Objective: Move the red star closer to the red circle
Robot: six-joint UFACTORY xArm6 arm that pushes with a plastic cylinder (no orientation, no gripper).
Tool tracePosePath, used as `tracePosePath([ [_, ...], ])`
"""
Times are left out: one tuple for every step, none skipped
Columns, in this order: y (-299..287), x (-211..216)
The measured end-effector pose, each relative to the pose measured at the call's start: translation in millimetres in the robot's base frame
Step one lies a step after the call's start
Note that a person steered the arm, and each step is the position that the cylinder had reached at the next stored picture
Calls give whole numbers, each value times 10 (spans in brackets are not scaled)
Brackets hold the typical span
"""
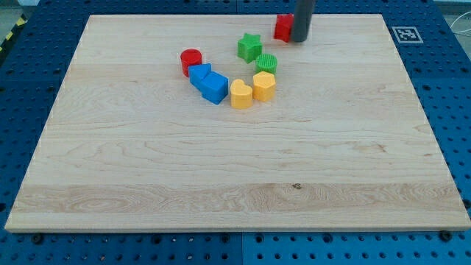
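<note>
Your tip (pixel 299 40) touches the red star's (pixel 283 27) right side near the table's (pixel 221 184) far edge; there is no hand to open or close. Next, I judge, push the star left and nearer, toward the red circle (pixel 191 60), skirting the green star (pixel 249 47).

A single camera looks down at a slant from beyond the view's bottom edge of the table (pixel 235 184). It stands far enough back to take in nearly the whole top, facing the far edge.
</note>
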State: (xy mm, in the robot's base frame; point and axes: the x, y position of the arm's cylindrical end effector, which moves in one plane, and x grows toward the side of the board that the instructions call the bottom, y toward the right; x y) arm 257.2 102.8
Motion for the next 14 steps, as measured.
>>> tracePosePath([
  [-100, -86],
  [307, -88],
  [613, -104],
  [536, -267],
  [286, -450],
  [43, -513],
  [-252, -512],
  [-632, -508],
  [-1020, -491],
  [-1381, -474],
  [-1536, -540],
  [-1434, -652],
  [-1155, -632],
  [-724, -616],
])
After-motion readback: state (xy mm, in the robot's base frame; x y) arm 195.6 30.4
